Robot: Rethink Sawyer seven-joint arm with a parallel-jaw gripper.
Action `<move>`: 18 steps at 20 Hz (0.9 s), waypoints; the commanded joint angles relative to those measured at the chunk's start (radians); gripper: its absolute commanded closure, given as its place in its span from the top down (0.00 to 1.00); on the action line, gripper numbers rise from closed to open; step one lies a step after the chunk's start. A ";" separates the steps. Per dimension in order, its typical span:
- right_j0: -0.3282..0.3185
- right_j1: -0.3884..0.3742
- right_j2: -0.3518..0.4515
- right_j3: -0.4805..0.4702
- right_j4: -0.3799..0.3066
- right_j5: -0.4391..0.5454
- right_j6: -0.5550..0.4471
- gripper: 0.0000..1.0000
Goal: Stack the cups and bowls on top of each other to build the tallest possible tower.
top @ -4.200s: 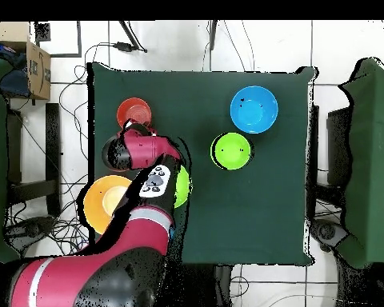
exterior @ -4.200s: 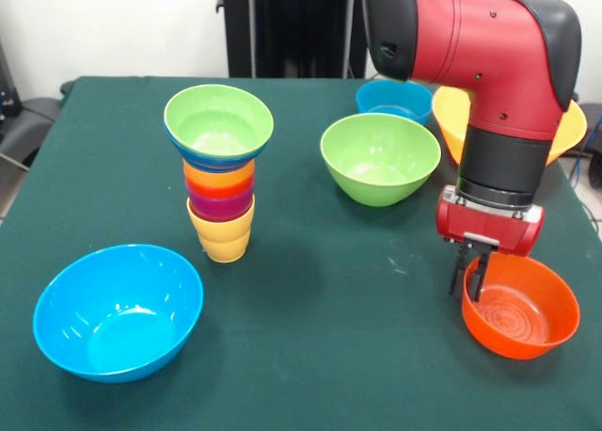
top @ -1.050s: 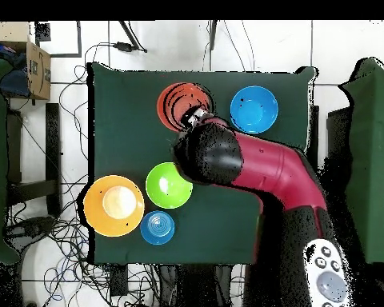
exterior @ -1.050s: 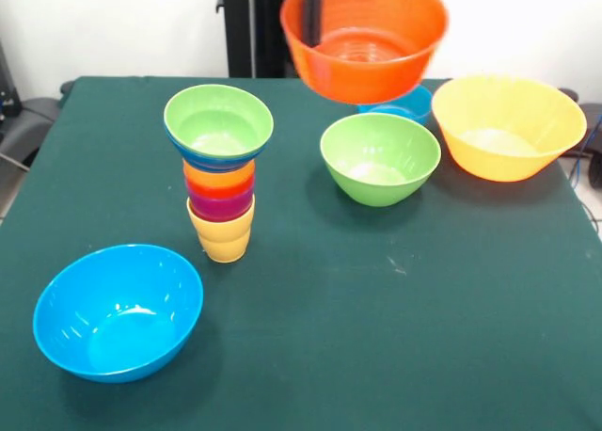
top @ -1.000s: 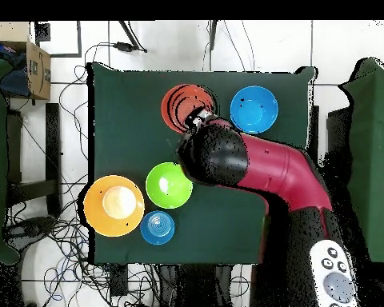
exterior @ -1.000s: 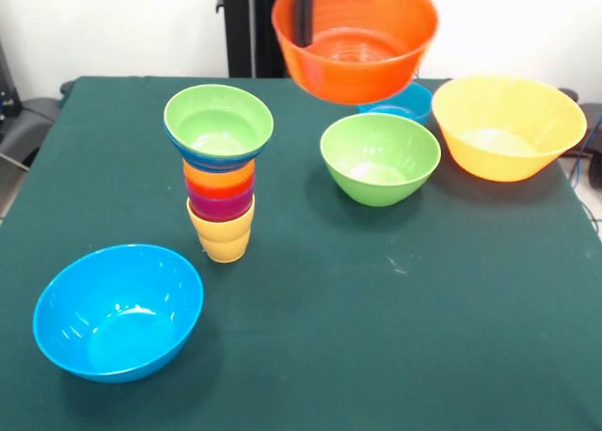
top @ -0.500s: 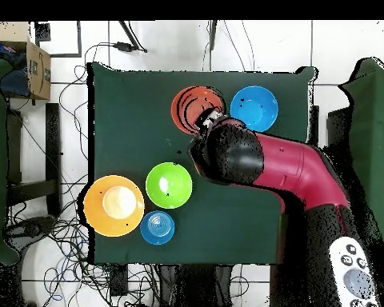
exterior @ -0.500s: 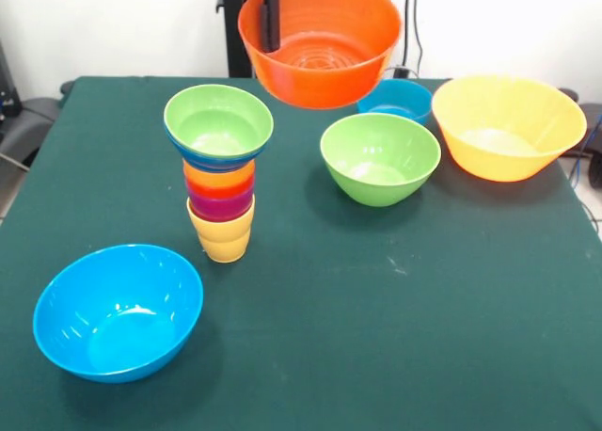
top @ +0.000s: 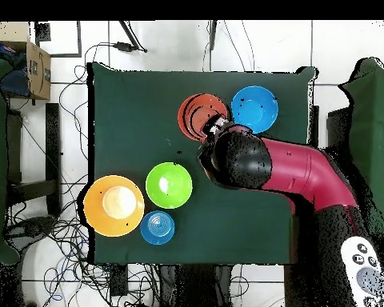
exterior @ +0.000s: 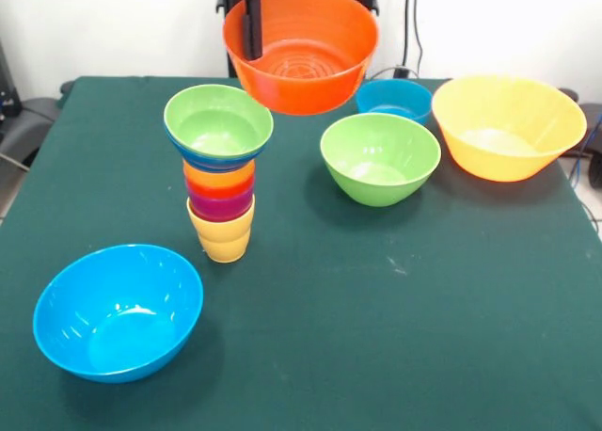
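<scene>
- The gripper (exterior: 252, 22) has its fingers pinched over the rim of the orange-red bowl (exterior: 303, 50), one finger inside the wall, carrying it in the air above and just beside the tower (exterior: 220, 172).
- The tower stands near the middle of the counter (exterior: 376, 309), green bowl (exterior: 218, 122) on top.
- Held by one edge, the bowl may tilt or slip.
- Lowered off-centre, it could clip the green rim and topple the narrow-based tower.
</scene>
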 commanded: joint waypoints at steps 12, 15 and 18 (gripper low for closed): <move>-0.101 0.022 0.158 0.151 -0.221 -0.007 -0.238 0.00; -0.122 0.017 0.178 0.152 -0.230 0.005 -0.238 0.00; -0.145 0.016 0.202 0.140 -0.235 0.028 -0.248 0.00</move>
